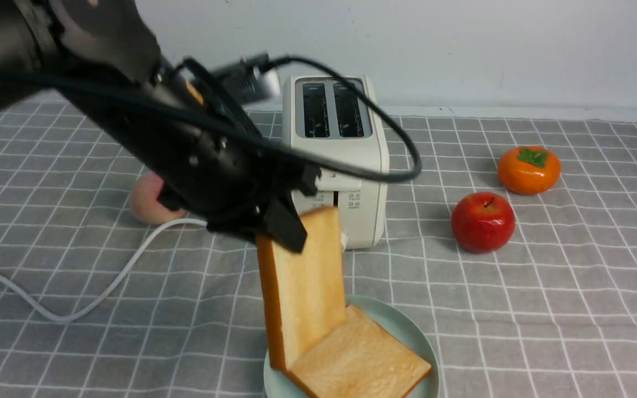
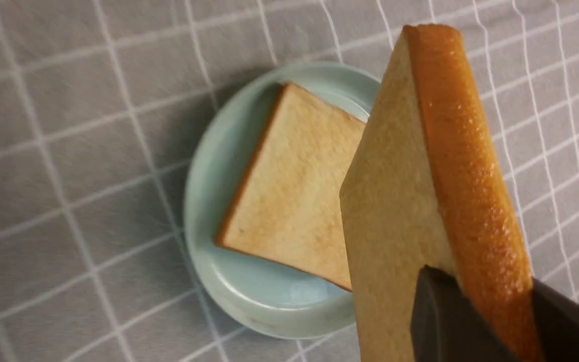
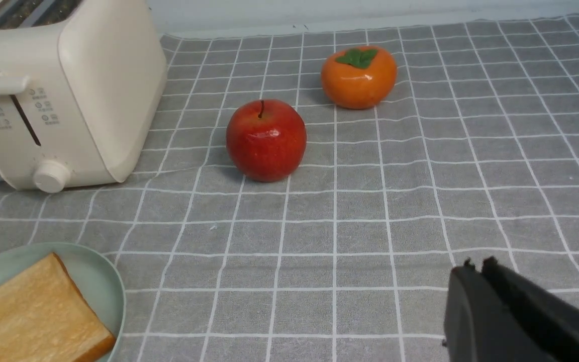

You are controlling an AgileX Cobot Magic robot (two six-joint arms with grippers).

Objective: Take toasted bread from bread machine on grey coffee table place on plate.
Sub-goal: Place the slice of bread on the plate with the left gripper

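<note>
The grey coffee table [image 1: 573,287] carries the bread machine [image 1: 351,160], plate [image 1: 401,327], apple [image 1: 483,222], persimmon [image 1: 528,169], peach [image 1: 144,207] and cord [image 1: 67,319].

Plate [image 1: 402,327] before bread machine [image 1: 371,148]

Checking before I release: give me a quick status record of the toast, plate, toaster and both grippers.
flat slice: lying on the plate
held slice: upright over the plate, lower edge by the flat slice
contact with plate: cannot tell
left gripper: shut on the held slice's top corner
right gripper: shut, holding nothing
bread machine: both slots empty
nearby: apple, persimmon
</note>
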